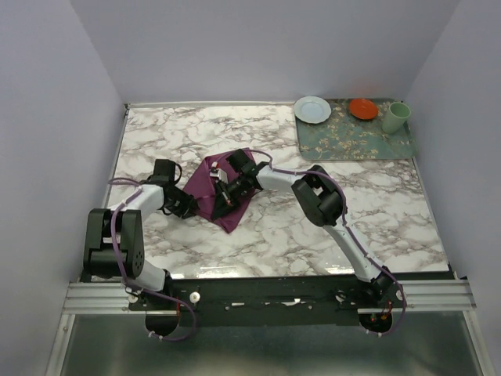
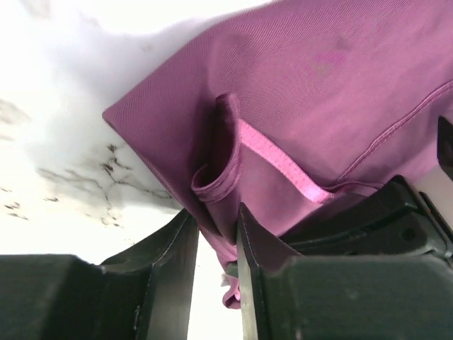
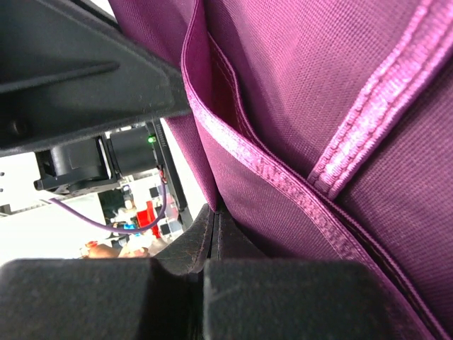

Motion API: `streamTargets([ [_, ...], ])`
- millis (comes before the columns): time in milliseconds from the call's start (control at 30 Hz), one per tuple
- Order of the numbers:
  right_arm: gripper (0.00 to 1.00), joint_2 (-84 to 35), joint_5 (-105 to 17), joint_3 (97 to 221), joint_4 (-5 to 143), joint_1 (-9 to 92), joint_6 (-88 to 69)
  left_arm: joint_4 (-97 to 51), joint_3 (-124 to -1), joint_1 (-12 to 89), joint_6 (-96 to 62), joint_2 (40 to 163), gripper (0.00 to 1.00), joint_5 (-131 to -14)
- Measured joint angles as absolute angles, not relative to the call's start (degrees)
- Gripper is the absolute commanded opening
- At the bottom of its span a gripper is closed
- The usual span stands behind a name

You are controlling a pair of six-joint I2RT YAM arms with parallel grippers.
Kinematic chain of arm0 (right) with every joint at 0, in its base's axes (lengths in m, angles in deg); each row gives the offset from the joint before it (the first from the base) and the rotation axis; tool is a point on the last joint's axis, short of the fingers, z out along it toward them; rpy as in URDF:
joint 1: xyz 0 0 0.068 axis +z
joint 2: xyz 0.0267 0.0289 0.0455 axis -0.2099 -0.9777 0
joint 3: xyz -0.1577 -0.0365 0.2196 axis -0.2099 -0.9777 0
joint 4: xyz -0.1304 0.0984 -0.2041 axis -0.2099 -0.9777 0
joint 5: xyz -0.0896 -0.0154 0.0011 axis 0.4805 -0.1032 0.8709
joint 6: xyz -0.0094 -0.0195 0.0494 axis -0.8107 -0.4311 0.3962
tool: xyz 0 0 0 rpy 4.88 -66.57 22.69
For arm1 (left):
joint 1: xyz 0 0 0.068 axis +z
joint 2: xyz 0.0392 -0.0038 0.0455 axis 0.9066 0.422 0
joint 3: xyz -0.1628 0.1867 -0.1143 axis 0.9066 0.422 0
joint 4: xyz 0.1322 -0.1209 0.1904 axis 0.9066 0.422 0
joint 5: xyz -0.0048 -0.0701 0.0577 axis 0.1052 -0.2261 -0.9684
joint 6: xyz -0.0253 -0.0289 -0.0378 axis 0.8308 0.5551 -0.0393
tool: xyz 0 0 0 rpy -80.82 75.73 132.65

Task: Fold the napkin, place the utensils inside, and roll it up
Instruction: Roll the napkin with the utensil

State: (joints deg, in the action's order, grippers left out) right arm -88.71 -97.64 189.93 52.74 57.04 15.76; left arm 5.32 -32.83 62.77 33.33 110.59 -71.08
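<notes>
Napkin: the napkin [image 1: 203,186] lies rumpled on the marble table [image 1: 329,235], slightly toward 10 o'clock from the table's middle in the top view; its lowest corner points to 6 o'clock

Left gripper: the left gripper [image 1: 190,205] sits at the napkin's 8 o'clock edge; in the left wrist view a raised, hemmed fold of the cloth stands between its fingers [image 2: 173,273]; the jaws are narrowed to a slim gap around that fold; a sliver of bright table shows beside the cloth lower down; whether the fold is truly pinched cannot be told

Right gripper: the right gripper [image 1: 225,196] is over the napkin's middle, at about 3 o'clock from the left gripper and close to it; in its wrist view the fingers [image 3: 177,248] are pressed together with the purple cloth rising from between them, so it is closed on the napkin

Mat: a green floral mat [image 1: 352,141] lies at the table's 1 o'clock corner, well apart from the napkin

On the mat: a pale blue plate [image 1: 312,109], an orange dish [image 1: 362,108] and a green cup [image 1: 396,117] along its 12 o'clock edge
</notes>
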Motion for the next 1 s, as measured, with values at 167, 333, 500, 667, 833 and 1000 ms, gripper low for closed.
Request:
streamTargets([
  [167,0.01,-88.71,-97.79,189.30,54.66,57.04,16.57,8.91,-36.74,62.64,30.40,113.76,0.06,-73.45],
  [333,0.01,-88.67,-97.77,188.73,56.32,57.04,16.79,13.28,-41.96,62.64,26.40,118.48,0.00,-72.77],
  [500,0.09,-88.19,-97.18,188.34,56.56,57.04,16.33,15.77,-44.41,62.71,24.32,121.06,0.00,-71.24],
  [667,0.27,-86.27,-93.62,188.45,52.95,57.18,12.44,16.47,-45.02,62.80,23.36,121.62,0.00,-70.87],
  [833,0.40,-82.83,-86.69,190.89,44.85,58.01,6.63,16.87,-45.48,62.82,23.08,122.06,0.00,-70.60],
  [1000,0.52,-78.16,-78.62,194.72,37.72,59.38,0.77,17.39,-45.90,62.99,23.03,122.43,0.00,-70.34],
])
